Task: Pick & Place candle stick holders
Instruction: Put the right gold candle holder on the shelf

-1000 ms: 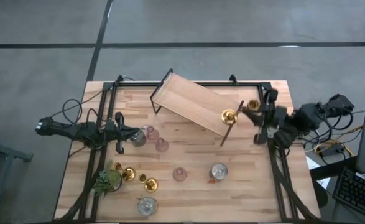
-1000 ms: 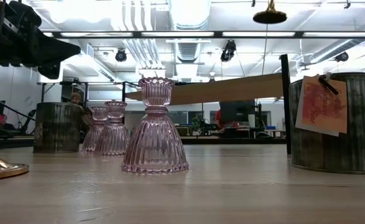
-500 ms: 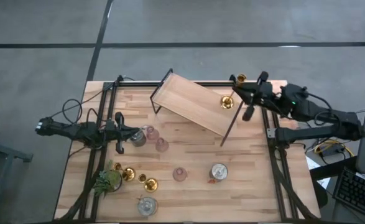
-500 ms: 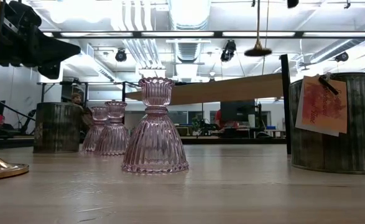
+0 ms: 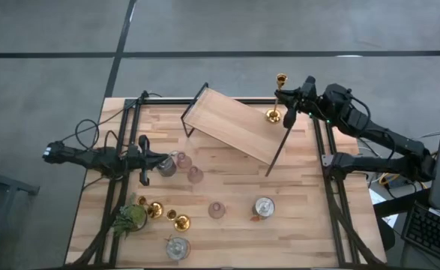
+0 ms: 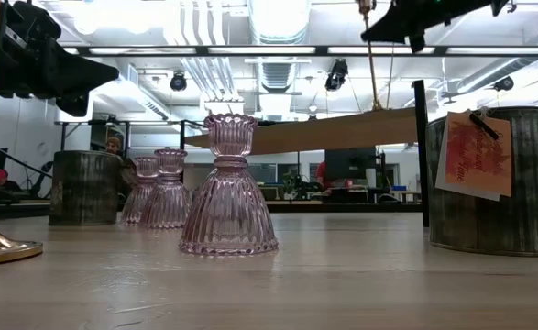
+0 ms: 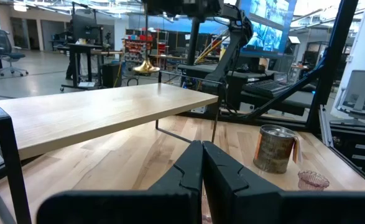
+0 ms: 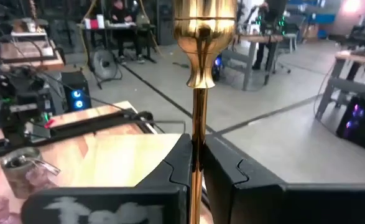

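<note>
**Q:** Right gripper (image 5: 288, 105): what do we see it doing, and why is it held this way?

**A:** We see its two fingers (image 8: 177, 163) closed on the thin stem of a gold candlestick (image 8: 199, 93), with the cup end projecting beyond the fingertips. In the high view the candlestick's round base sits over the far right end of the raised wooden shelf (image 5: 231, 124). We judge that the stem grip keeps the base free to meet the board flat. Whether the base touches the shelf, we cannot tell.

**Q:** Where does the candlestick lie relative to the claw?

**A:** It lies between the fingers, pinched partway along the stem; the cup extends past the table's far edge in the high view, and the base hangs toward the shelf.

**Q:** And the left gripper (image 5: 154, 159)?

**A:** We see it shut on nothing, waiting well above the left side of the table (image 5: 302, 225), pointing toward the shelf.

**Q:** Where are the other holders?

**A:** Two gold candlesticks (image 5: 169, 214) stand near the green plant (image 5: 130, 217) at the near left. Three pink glass cups (image 6: 228, 188) stand between the shelf and the near edge. One silvery holder (image 5: 264, 206) sits right of centre, a second at the near edge, a third just beside the left gripper. We judge the shelf to be their destination.
</note>
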